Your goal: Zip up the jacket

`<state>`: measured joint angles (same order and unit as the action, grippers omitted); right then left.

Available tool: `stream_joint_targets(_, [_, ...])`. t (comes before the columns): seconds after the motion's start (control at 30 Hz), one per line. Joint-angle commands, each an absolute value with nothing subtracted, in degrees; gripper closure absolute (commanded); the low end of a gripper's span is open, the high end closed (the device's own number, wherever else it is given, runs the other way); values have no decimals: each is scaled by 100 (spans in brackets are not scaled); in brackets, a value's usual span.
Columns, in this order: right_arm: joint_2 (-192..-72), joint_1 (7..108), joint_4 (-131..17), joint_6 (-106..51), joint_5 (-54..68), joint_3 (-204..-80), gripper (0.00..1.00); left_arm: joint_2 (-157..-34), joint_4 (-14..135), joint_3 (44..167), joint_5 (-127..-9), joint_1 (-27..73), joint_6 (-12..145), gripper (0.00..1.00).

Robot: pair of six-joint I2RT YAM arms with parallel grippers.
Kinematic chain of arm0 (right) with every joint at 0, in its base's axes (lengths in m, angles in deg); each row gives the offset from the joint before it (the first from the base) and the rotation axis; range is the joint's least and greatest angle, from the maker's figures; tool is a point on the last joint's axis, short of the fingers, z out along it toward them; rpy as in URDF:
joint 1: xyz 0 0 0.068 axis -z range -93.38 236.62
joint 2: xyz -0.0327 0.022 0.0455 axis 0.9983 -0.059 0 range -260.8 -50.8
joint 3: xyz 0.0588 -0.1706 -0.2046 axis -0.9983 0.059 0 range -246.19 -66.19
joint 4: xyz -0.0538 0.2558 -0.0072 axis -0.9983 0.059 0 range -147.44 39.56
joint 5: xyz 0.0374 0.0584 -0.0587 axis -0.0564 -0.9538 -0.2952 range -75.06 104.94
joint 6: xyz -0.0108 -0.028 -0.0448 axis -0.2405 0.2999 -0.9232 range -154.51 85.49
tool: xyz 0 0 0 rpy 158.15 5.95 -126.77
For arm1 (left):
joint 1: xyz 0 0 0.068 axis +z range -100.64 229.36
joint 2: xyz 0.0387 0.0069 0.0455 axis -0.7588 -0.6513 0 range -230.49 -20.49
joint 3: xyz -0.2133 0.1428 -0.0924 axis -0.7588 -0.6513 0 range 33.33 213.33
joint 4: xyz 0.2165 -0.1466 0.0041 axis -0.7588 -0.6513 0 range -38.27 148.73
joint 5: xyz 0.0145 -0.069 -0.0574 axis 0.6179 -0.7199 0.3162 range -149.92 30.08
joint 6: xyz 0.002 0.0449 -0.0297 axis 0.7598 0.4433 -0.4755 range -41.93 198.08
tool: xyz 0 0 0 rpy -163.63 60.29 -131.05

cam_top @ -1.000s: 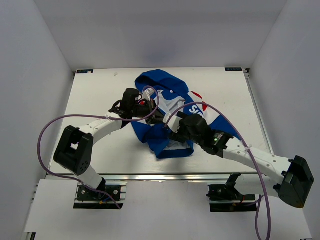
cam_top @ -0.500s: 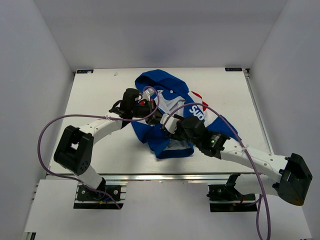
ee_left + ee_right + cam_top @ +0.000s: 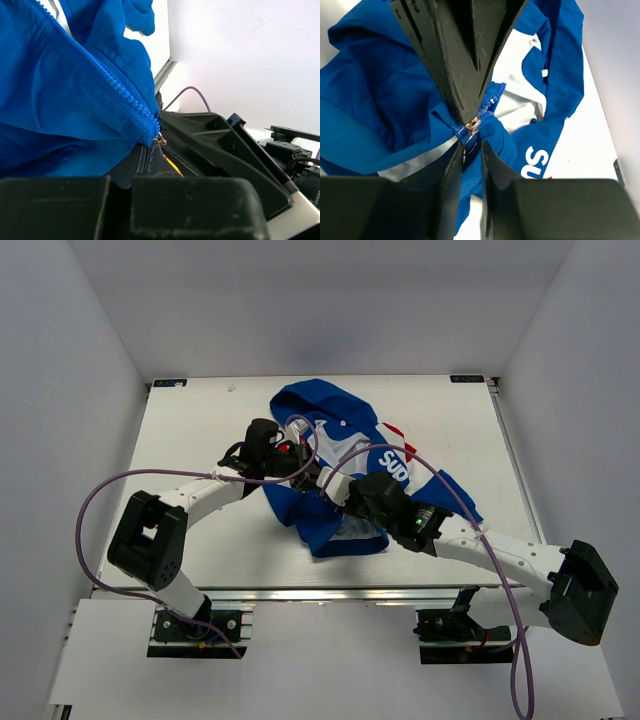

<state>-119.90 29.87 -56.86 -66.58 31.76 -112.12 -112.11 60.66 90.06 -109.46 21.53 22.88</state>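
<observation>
Since my right gripper (image 3: pixel 471 146) is still closing on the silver zipper pull (image 3: pixel 473 126) on the royal-blue fabric jacket (image 3: pixel 380 85), tugging could slip it.

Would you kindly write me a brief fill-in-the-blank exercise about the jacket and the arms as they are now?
1. The jacket lying on the table is mostly ___ in colour.
2. The right gripper is ___ on the metal zipper pull.
3. The white lettering on the jacket reads ___.
4. The cable looping beside the left arm is ___.
Missing words: blue; closing; Sup; purple.
</observation>
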Motion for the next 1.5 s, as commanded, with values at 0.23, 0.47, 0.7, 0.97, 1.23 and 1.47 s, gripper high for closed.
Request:
stream_joint_targets(0.23, [-11847,2949,-5753,-6562,2742,-11294,90,-11164,5778,9125,-10984,2176,2674,100])
stream_joint_targets(0.47, [-11865,2958,-5454,-6466,2566,-11330,67,-11014,5153,9371,-10712,2159,3184,100])
stream_joint_targets(0.7, [-11926,2958,-5594,-6308,2768,-11356,64,-10970,5056,9433,-10729,2097,3351,100])
stream_joint_targets(0.97, [-11917,2984,-5674,-6202,2804,-11365,57,-10926,4976,9450,-10685,2036,3466,100])
stream_joint_targets(1.23, [-12023,2984,-5339,-6369,2390,-11392,46,-10935,4968,9486,-10712,2018,3448,100])
stream_joint_targets(1.47, [-12251,2975,-5541,-6360,2935,-11374,44,-10953,5021,9521,-10782,2018,3431,100])
